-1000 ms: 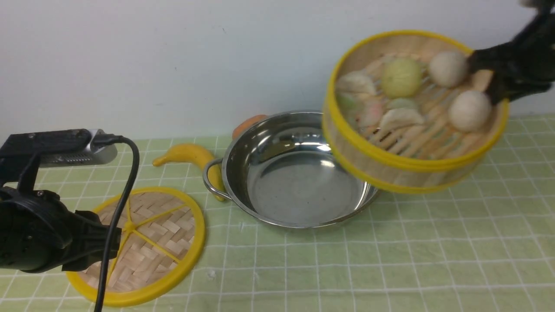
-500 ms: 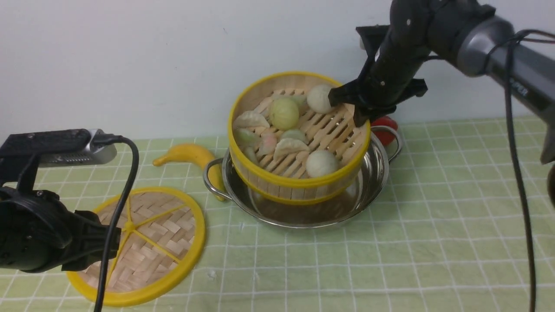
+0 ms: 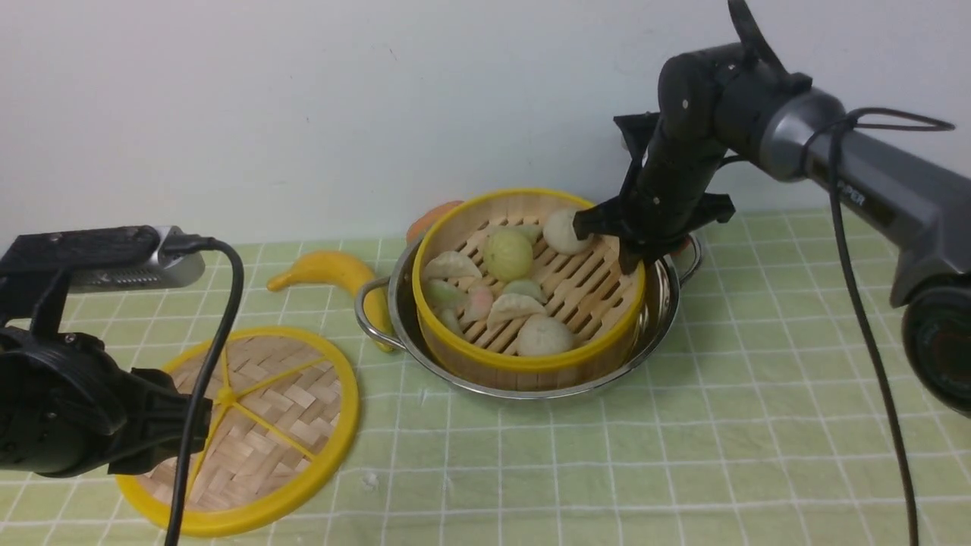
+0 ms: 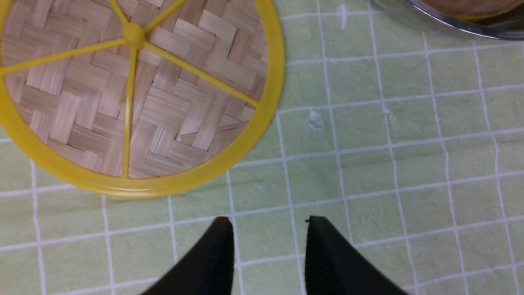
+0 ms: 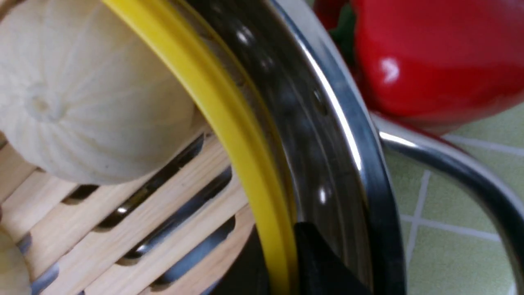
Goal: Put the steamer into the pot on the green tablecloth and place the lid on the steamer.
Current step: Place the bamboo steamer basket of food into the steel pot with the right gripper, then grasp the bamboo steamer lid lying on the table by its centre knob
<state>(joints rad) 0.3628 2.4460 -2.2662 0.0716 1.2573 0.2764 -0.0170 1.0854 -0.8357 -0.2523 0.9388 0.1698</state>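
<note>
Steamer (image 3: 531, 356) inside the pot (image 3: 406, 303)
Right tool (image 5: 282, 246) grips its rim; left tool (image 4: 268, 229) is open near the lid (image 4: 163, 186).

The steamer (image 3: 531, 356) is a round bamboo basket with yellow rims, holding toy dumplings and buns — it sits inside the shiny steel pot (image 3: 523, 393), its rim between the right gripper's (image 5: 278, 237) fingers. The pot stands below this gripper, on the green tablecloth (image 3: 758, 455). The lid (image 3: 265, 394) — woven, five yellow spokes — lies flat near the left gripper (image 4: 270, 246).
</note>
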